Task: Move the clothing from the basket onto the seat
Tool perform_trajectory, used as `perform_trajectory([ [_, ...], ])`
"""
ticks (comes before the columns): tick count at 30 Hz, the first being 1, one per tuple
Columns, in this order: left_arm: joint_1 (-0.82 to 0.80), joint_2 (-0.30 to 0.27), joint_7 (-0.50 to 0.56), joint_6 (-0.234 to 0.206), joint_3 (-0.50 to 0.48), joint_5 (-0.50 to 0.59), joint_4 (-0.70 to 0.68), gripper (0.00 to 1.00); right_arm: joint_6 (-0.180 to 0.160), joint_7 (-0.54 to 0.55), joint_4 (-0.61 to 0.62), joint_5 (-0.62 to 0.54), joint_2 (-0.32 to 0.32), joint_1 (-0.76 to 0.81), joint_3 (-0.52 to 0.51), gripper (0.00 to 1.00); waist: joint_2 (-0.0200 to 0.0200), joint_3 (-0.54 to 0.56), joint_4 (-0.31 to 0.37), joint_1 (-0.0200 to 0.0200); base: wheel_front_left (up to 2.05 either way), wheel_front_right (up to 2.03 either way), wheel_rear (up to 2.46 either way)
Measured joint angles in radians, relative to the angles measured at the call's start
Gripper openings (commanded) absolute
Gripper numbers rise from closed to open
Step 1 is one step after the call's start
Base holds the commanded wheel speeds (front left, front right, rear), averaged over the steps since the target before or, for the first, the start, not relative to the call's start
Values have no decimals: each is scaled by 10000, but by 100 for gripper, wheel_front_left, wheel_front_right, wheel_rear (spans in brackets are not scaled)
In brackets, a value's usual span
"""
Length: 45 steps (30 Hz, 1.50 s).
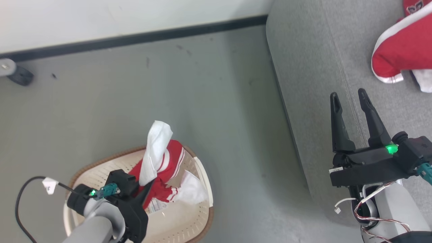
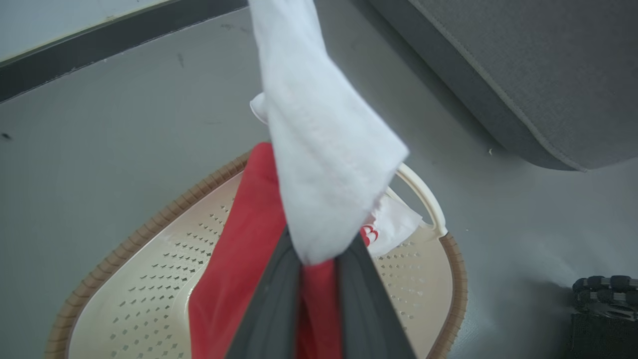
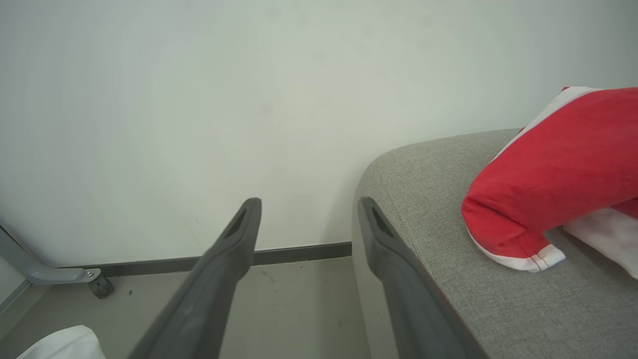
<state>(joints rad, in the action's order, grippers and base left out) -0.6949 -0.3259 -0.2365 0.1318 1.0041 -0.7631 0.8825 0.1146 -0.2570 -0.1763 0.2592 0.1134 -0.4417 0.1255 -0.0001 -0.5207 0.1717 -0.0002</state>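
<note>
Left gripper [image 2: 321,262], clothing [image 2: 324,149] lengthwise along fingers [image 2: 269,309]

One basket [image 1: 184,222], one seat [image 1: 310,67], two bundles of clothing [image 1: 168,165] [image 1: 405,47], and two grippers: the left gripper [image 1: 148,189] and the right gripper [image 1: 348,94].

Grey floor [image 1: 168,101], white wall [image 1: 101,20], dark baseboard [image 1: 135,37], black caster wheel [image 1: 21,76]

The clothing [image 1: 172,158] in the basket [image 1: 189,222] is showing red with white stripes and a white flap. The basket is showing cream walls dotted with small holes under a brown woven rim. The seat [image 1: 310,84] on the right is showing plain grey, its far garment [image 1: 405,47] red with white edging. The fingers [image 1: 337,125] are looking dark, the floor [image 1: 135,101] dull grey.
</note>
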Motion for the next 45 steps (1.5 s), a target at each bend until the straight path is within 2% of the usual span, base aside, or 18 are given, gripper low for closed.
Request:
perform_trajectory([
  [4,370,153,-46,0,-113,-522,-353,0,15,2,-238,144,2,74,0,100,0,589,-248,0,0,0,0],
  [14,933,128,-121,0,-293,-1258,-1639,0,88,2,-844,504,171,731,69,100,-1,2242,-842,0,0,0,0],
  [25,1093,-40,-127,0,-957,-1710,-3336,0,88,2,-849,1225,186,1475,750,100,0,3769,-1130,0,0,0,0],
  [34,952,-44,-128,0,-1335,-1710,-4209,0,88,2,-677,1645,378,1566,1551,100,0,4355,-1122,1,0,0,0],
  [45,609,-140,-128,0,-1695,-1670,-4842,0,90,4,-606,1996,740,1656,2568,100,2,4553,-1033,2,0,0,0],
])
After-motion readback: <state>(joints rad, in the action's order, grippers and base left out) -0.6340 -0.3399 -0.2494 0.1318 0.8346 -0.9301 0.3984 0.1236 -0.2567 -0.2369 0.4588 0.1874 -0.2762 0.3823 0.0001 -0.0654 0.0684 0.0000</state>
